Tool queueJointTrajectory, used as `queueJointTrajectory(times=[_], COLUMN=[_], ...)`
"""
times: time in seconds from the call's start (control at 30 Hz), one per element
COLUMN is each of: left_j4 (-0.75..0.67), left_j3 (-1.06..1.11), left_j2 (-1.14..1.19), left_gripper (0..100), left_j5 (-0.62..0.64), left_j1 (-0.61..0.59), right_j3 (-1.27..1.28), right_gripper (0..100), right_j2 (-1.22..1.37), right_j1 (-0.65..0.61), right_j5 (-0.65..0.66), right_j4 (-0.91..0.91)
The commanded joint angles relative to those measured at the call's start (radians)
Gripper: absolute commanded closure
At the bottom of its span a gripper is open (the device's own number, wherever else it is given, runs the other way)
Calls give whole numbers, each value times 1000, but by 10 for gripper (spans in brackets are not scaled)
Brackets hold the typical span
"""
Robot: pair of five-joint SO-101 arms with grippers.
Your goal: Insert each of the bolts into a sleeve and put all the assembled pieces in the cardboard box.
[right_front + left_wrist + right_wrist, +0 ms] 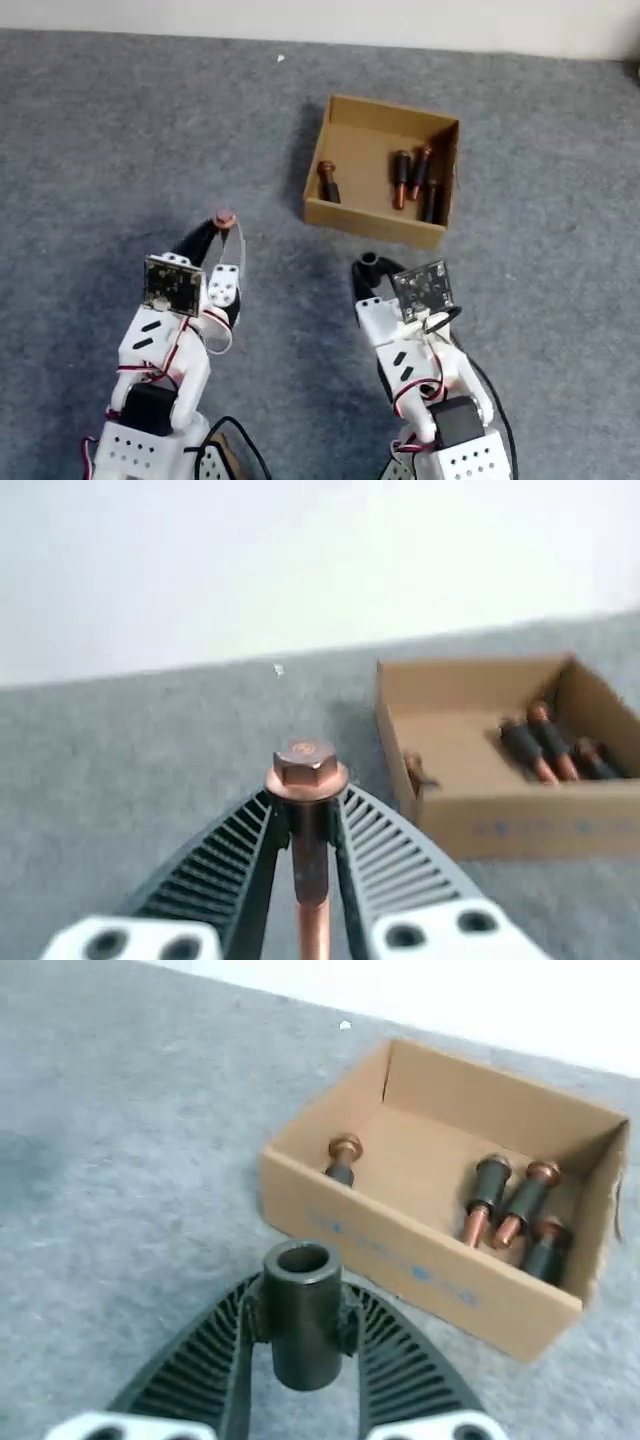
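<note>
Presently the left gripper (pixel 308 808) clamps a copper bolt (pixel 308 770). The right gripper (pixel 300 1305) grips a black sleeve (pixel 302 1335) near the cardboard box (pixel 372 222).

**Three cameras, one shared box**

The high view looks steeply down on the grey carpeted surface (pixel 100 130) from behind both arms. Each wrist view sits low and close (the left pincer (pixel 308 805) and right pincer (pixel 300 1300) loom just before their lenses), facing the pale wall (pixel 300 560). All three share the open brown cardboard box (pixel 370 222).
</note>
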Motion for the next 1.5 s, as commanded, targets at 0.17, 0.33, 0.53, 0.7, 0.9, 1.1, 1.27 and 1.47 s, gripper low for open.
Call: queueJointTrajectory(times=[0.17,0.33,0.53,0.7,0.9,1.1,1.27,1.47], left_j4=[-371,-473,-471,-476,-471,-459,-373,-367], left_j3=[19,19,18,16,19,21,21,21], left_j2=[-21,-19,-16,-16,-16,-15,-15,-13], left_gripper=[994,994,994,994,994,994,994,994], left_j5=[8,89,207,207,206,207,209,209], left_j1=[21,166,282,381,456,455,458,450], right_j3=[54,108,133,133,133,133,136,136], right_gripper=[992,992,992,992,992,992,992,993], right_j2=[-12,-4,-10,-8,-10,-10,-10,-10], right_j1=[-90,-91,-91,-93,-163,-182,-180,-182], right_j5=[6,5,5,11,81,101,101,103], right_j4=[-50,-223,-228,-228,-197,-189,-189,-189])
